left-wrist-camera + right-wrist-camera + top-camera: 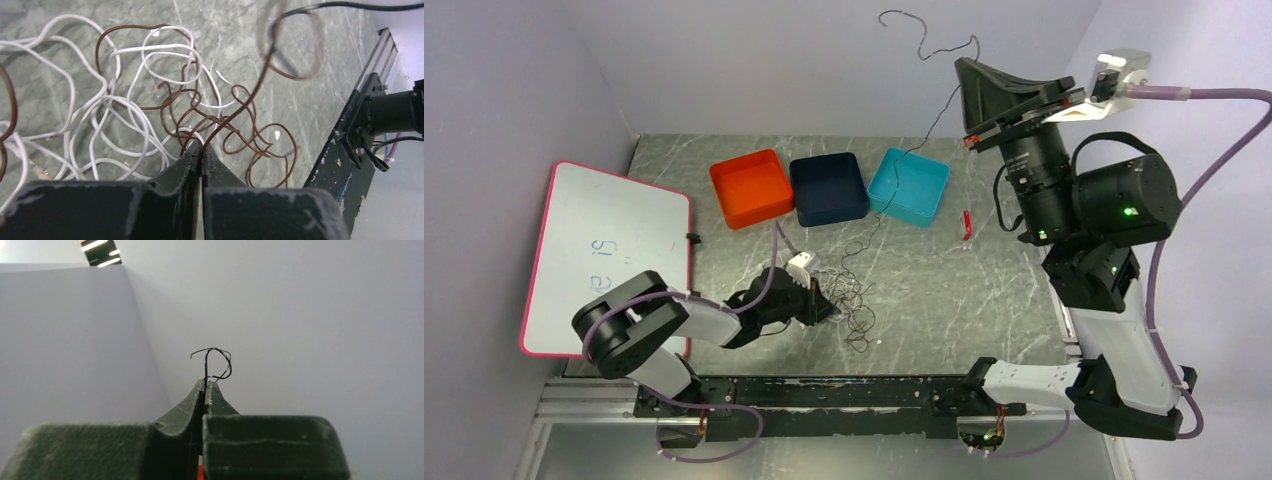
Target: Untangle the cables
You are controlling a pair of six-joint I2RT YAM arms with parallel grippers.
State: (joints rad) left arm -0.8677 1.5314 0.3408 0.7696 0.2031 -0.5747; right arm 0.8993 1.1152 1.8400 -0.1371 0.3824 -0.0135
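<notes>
A tangle of thin cables lies on the marbled table near its front. In the left wrist view white loops and brownish-red loops overlap. My left gripper is low at the pile, shut on a brownish-red cable that rises from its tips. A black cable runs up from the pile to my right gripper, raised high at the back right. It is shut on the black cable, whose curly end sticks out past the tips.
Three bins stand at the back of the table: orange, dark blue and teal. A whiteboard with a pink rim lies at the left. A small red object rests right of the teal bin. A black rail edges the table front.
</notes>
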